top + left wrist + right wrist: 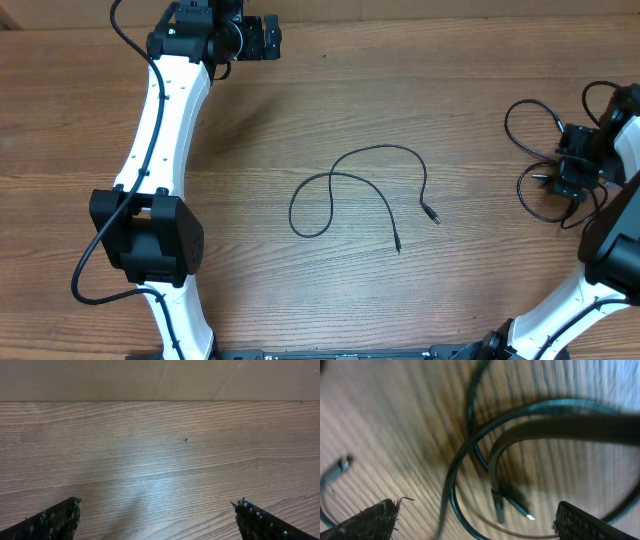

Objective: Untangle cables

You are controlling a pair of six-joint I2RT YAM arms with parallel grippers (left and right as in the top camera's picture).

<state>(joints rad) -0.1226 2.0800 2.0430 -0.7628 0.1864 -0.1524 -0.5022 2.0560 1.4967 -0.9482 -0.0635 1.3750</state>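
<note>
I see my left gripper (157,505) spread open over the wooden table (150,450), my right gripper (477,505) spread open above tangled cables (545,427), and a single cable (385,148) lying apart mid-table.

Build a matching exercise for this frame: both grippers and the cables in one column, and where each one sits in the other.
Things
1. left gripper
2. right gripper
3. lone cable
4. tangled cables

Places
A. looped by itself in the middle of the table
B. open over bare wood near the far edge
C. bunched on the right arm's side
D. open just above the tangle

Pairs: 1-B, 2-D, 3-A, 4-C
</note>
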